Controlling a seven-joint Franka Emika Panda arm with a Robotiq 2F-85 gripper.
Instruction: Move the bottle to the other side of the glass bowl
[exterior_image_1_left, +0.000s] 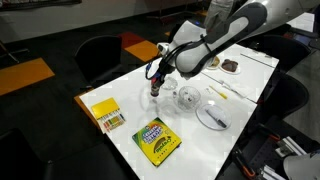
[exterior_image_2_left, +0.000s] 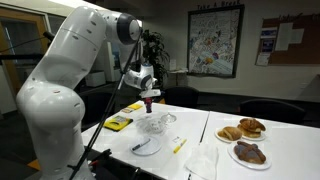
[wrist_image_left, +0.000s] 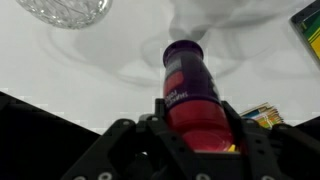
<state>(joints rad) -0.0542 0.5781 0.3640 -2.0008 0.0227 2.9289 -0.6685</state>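
Note:
My gripper (exterior_image_1_left: 155, 82) is shut on the bottle (exterior_image_1_left: 154, 91), a small dark red bottle with a purple label. It holds the bottle upright, low over the white table, right beside the glass bowl (exterior_image_1_left: 188, 97). The bottle does not touch the table. In an exterior view the gripper (exterior_image_2_left: 148, 93) holds the bottle (exterior_image_2_left: 148, 103) just behind the bowl (exterior_image_2_left: 155, 122). In the wrist view the bottle (wrist_image_left: 195, 95) fills the space between the fingers of the gripper (wrist_image_left: 195, 128). The bowl (wrist_image_left: 65, 10) shows at the top left edge.
A white plate with a utensil (exterior_image_1_left: 212, 119) lies next to the bowl. A green and yellow crayon box (exterior_image_1_left: 157, 140) and a yellow box (exterior_image_1_left: 105, 113) lie near the table's end. Plates of pastries (exterior_image_2_left: 243, 130) sit on the adjoining table. Chairs surround the table.

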